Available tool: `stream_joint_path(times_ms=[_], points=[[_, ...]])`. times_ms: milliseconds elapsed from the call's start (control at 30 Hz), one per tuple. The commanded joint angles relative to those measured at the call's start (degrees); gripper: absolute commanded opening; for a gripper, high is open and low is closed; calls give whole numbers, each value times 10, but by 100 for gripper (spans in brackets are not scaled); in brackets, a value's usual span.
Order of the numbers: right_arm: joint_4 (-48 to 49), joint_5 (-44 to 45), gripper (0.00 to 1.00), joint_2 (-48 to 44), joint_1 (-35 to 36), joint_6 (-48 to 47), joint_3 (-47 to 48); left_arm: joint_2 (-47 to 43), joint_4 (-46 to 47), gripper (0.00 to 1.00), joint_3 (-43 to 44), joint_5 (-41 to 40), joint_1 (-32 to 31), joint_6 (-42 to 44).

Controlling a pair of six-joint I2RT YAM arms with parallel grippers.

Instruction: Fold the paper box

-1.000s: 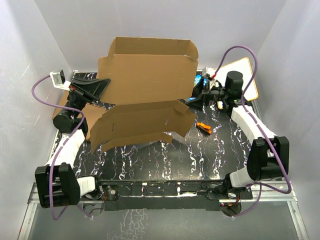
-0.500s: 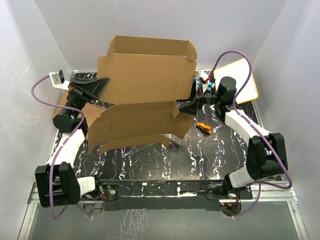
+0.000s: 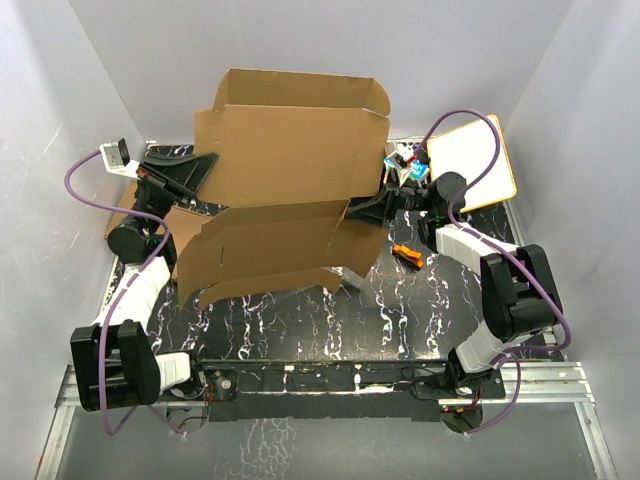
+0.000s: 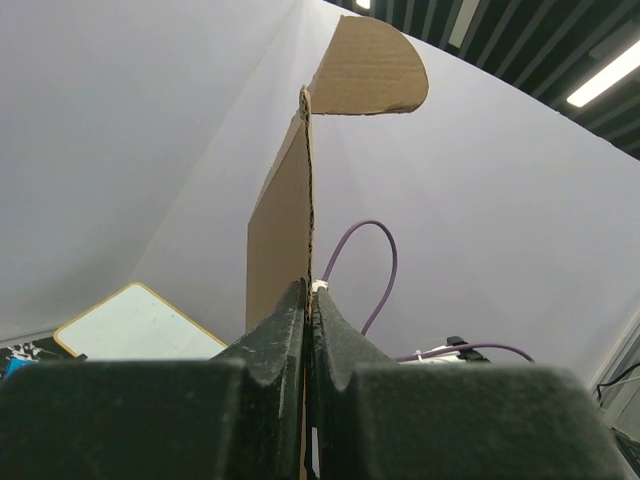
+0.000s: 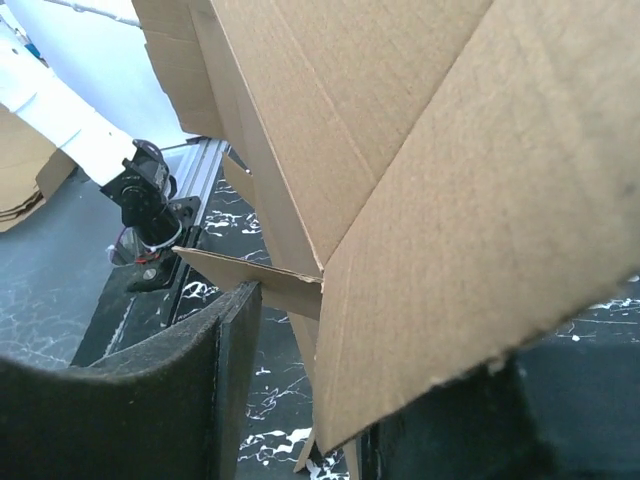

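Your paper box [image 3: 290, 170] stands half raised at the far middle of the worktop [image 3: 420, 310]. Its large back panel is upright, with a narrow flap bent forward along the top. A lower front panel leans toward the near edge, and its cut border is close above the surface. I judge that the sheet is held this way because it cannot stand alone, and the creases are easier to bend when one side is fixed.

The left gripper [image 3: 205, 168] gives this fixed side. It is closed tight on the left border of the upright panel, toward the far left corner of the worktop. In the left wrist view the thin cardboard edge rises straight up from between the two fingers [image 4: 270, 340].

The right gripper [image 3: 365, 210] is at the opposite side of the box, where the back panel and the front panel meet. Its jaws stand partly apart with cardboard between them. In the right wrist view a small side flap [image 5: 250, 280] points at the one visible finger [image 5: 200, 390], and a gap remains there. The other finger is hidden behind the panel, so I cannot tell you whether it touches. This side looks not yet pinched.

A small orange tool [image 3: 407, 254] lies on the worktop just right of the front panel, apart from the box
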Motion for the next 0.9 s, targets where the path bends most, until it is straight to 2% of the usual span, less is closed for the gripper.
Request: stream_joint_path(times_ms=[0, 133, 433, 633, 667, 733, 867], points=[[154, 20, 41, 15, 7, 49, 1, -3, 71, 0, 8, -20, 3, -13], [206, 21, 35, 30, 9, 84, 6, 1, 70, 0, 8, -19, 3, -13], [261, 14, 10, 38, 13, 121, 7, 12, 67, 0, 1, -12, 2, -8], [254, 3, 8, 22, 12, 118, 4, 11, 46, 0, 1, 4, 1, 13], [241, 0, 8, 18, 10, 111, 4, 9, 37, 0, 1, 10, 1, 21], [173, -7, 8, 0, 5, 74, 3, 3, 11, 11, 3, 23, 1, 36], [-55, -18, 8, -40, -15, -76, 15, -5, -59, 30, 19, 69, 1, 73]])
